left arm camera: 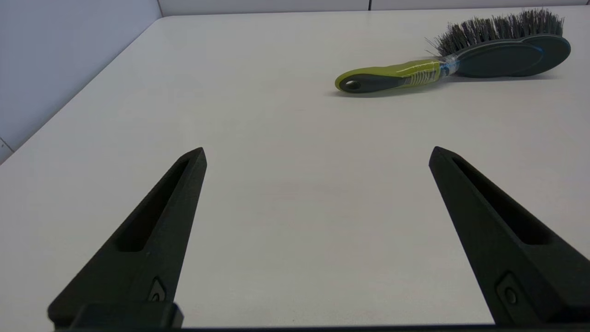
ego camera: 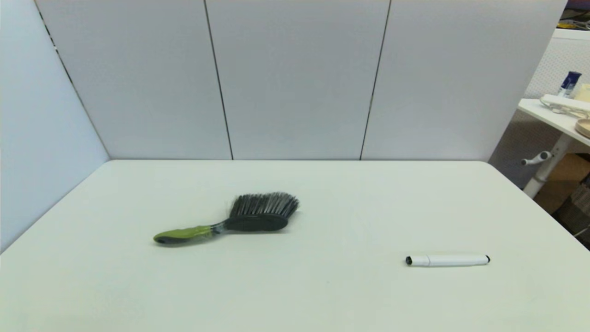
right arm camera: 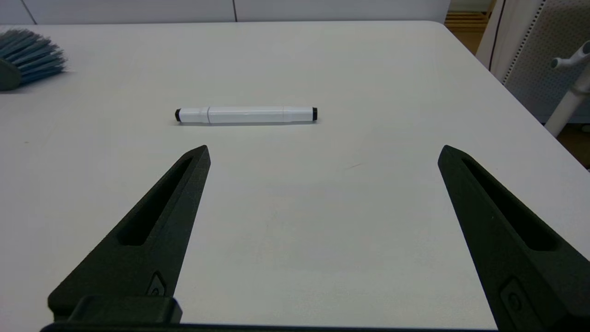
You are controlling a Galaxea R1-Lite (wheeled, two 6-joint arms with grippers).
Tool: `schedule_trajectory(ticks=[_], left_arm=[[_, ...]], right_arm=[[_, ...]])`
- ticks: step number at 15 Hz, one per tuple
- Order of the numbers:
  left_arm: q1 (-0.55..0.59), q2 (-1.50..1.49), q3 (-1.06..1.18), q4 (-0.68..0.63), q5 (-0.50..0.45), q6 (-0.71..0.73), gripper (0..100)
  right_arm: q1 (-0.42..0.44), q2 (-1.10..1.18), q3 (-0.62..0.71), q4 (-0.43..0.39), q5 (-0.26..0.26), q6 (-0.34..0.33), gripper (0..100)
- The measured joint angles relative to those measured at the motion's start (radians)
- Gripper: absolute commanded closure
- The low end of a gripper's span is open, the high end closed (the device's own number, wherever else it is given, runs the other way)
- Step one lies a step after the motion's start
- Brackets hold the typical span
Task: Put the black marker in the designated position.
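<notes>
The black marker lies flat on the tabletop, on our right side, well apart from the brush. Its long axis runs crosswise to our right gripper, which sits low just short of it with jaws wide and empty. Our left gripper is parked farther off, jaws also wide. No containers here.

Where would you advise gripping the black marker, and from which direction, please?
Probably mid-barrel on the black marker, coming from above with the right gripper, which is open and nearest. It lies flat and crosswise on the table, so the fingers should straddle its slim width. The left gripper faces the brush.
</notes>
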Motion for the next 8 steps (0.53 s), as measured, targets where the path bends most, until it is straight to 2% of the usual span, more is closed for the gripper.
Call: schedule_trajectory(ticks=[8], left_arm=[[0.000, 0.000, 0.000, 0.000, 0.000, 0.000, 0]], right_arm=[[0.001, 0.000, 0.000, 0.000, -0.001, 0.002, 0]])
